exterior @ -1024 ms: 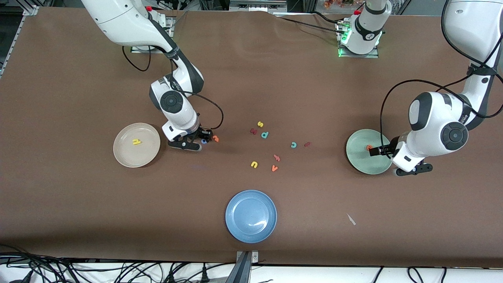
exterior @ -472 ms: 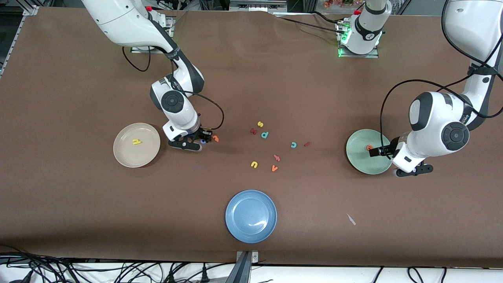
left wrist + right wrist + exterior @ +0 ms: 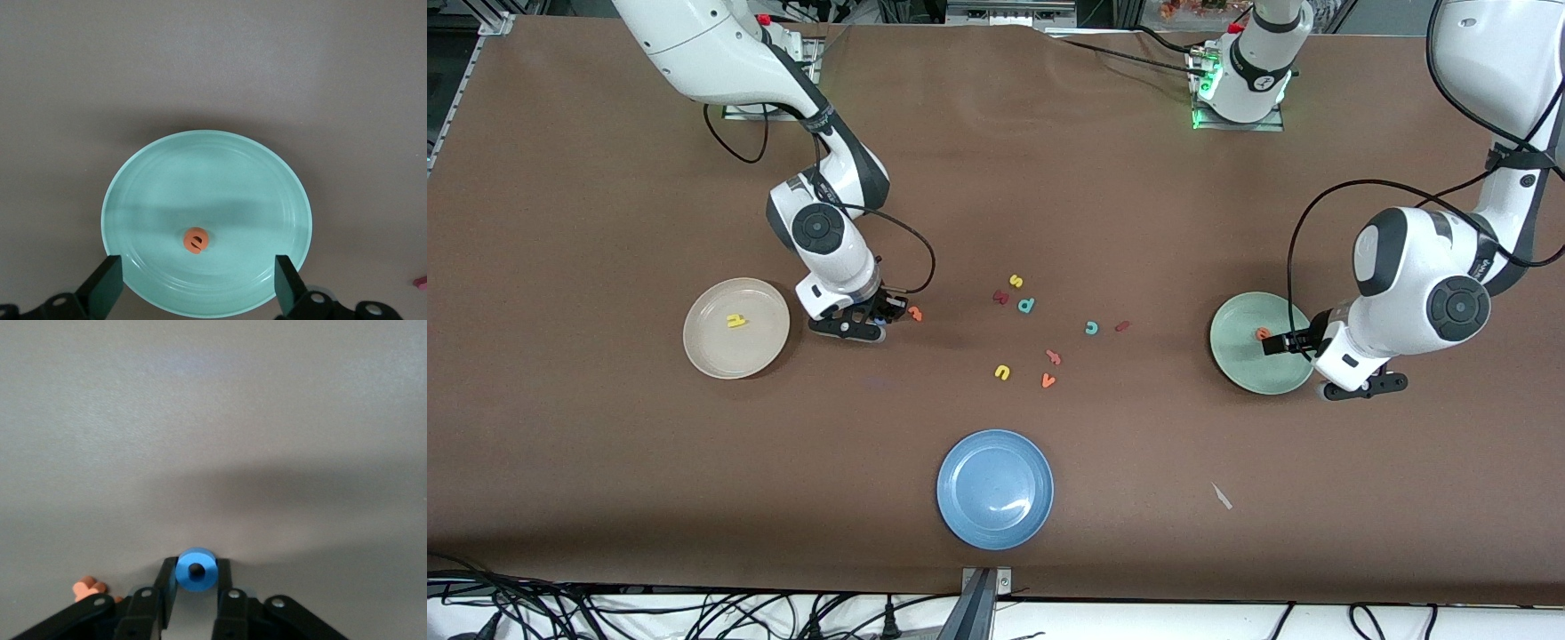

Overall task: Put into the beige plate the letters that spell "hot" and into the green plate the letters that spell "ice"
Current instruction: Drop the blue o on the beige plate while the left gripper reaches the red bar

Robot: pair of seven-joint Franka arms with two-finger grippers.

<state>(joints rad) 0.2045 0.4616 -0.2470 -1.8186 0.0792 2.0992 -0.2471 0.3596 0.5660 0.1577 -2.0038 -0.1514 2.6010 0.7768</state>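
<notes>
My right gripper [image 3: 882,314] [image 3: 196,579] is down at the table beside the beige plate [image 3: 713,348], shut on the blue o [image 3: 197,569]. The orange t [image 3: 914,312] [image 3: 89,589] lies right next to it. A yellow h [image 3: 735,320] rests in the beige plate. The green plate [image 3: 1238,357] [image 3: 207,173] holds the orange e [image 3: 1263,333] [image 3: 196,240]. My left gripper [image 3: 1288,342] [image 3: 198,297] hangs open over that plate with nothing between its fingers. The teal c [image 3: 1090,328] and dark red i [image 3: 1122,325] lie on the table between the plates.
Loose letters sit mid-table: a yellow s [image 3: 1016,281], a dark red k [image 3: 1000,297], a teal p [image 3: 1026,305], a yellow u [image 3: 1002,372], an orange v [image 3: 1048,380] and a reddish letter [image 3: 1053,357]. A blue plate [image 3: 971,511] is nearest the front camera.
The right gripper's fingers have closed onto the blue o. The left arm has hardly moved.
</notes>
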